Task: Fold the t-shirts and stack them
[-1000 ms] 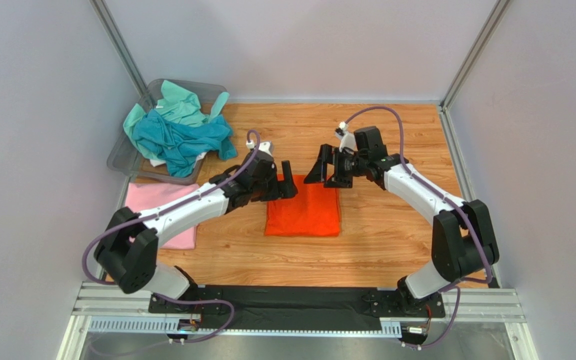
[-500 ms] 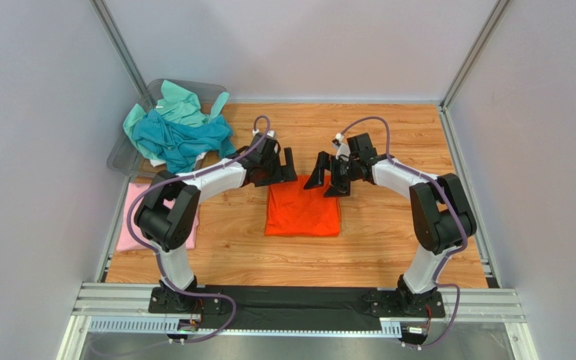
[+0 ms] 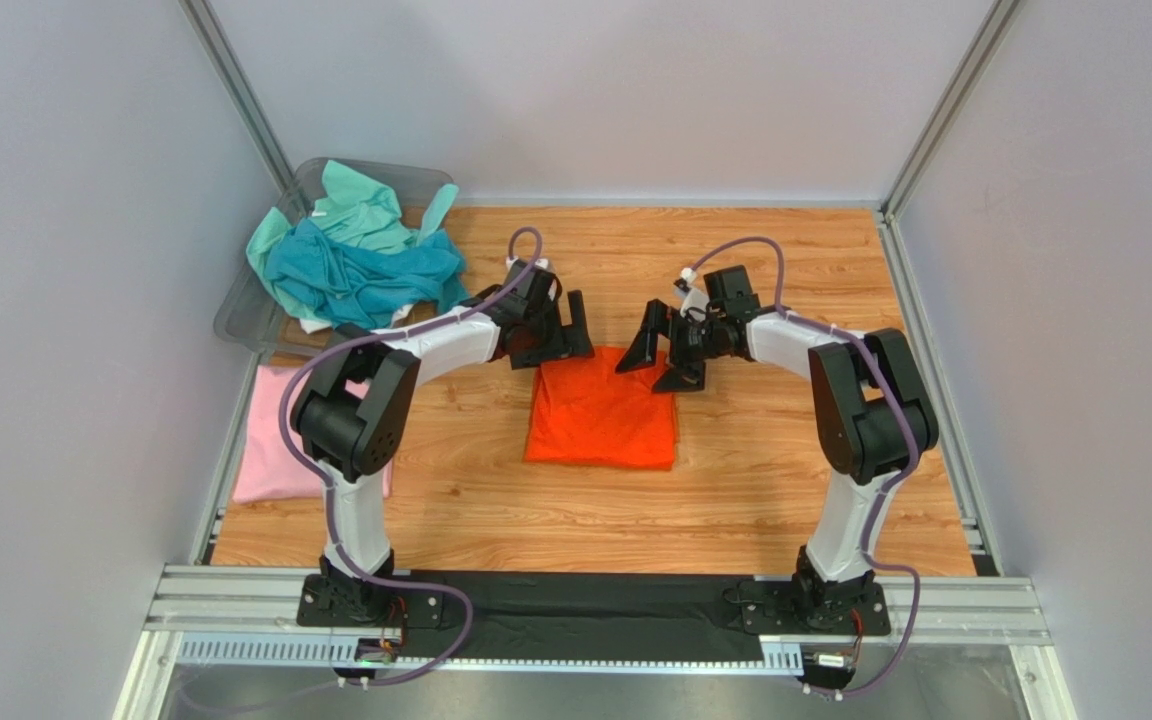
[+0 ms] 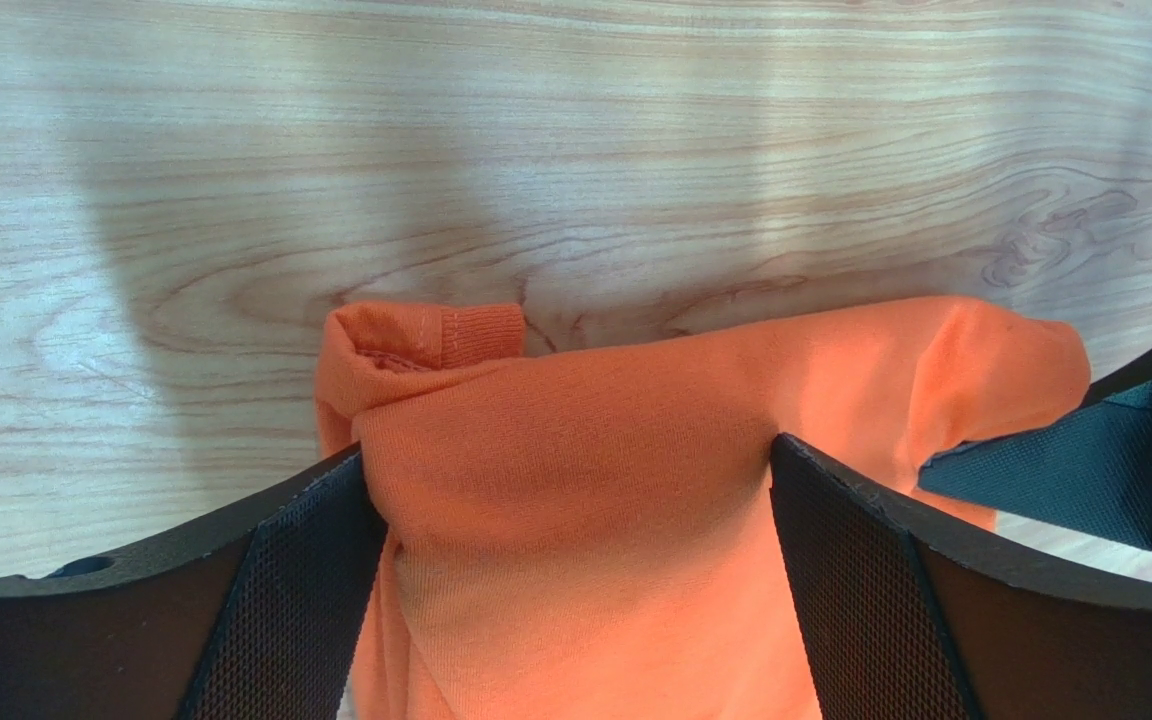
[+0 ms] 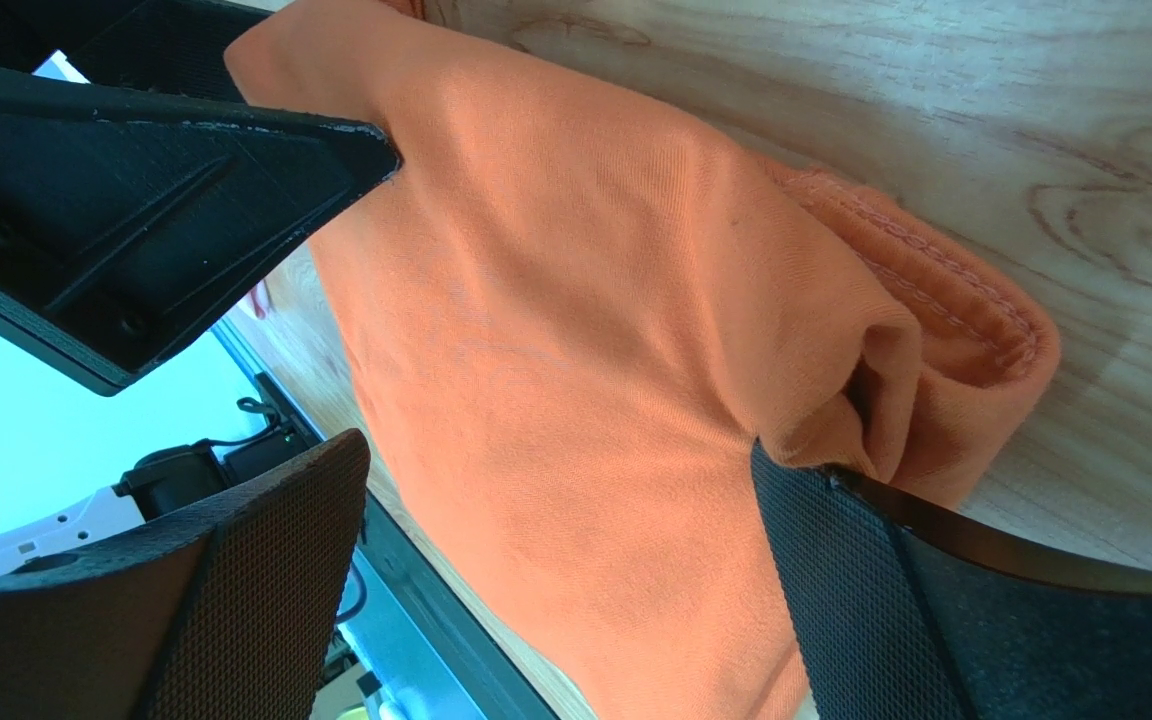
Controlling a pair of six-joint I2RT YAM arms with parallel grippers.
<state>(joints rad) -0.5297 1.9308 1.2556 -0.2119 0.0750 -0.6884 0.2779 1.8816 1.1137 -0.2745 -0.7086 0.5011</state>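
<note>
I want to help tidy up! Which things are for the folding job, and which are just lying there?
For the job: orange t-shirt, pink t-shirt, teal t-shirt, mint green t-shirt.
Just lying there: grey plastic bin, wooden table.

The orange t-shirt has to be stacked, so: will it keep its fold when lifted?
Probably not: the orange t-shirt is soft cloth, its far edge bunched and rolled over. Lifted by that edge, it would likely hang limp and unfold. Pushed, it would probably wrinkle rather than slide.
</note>
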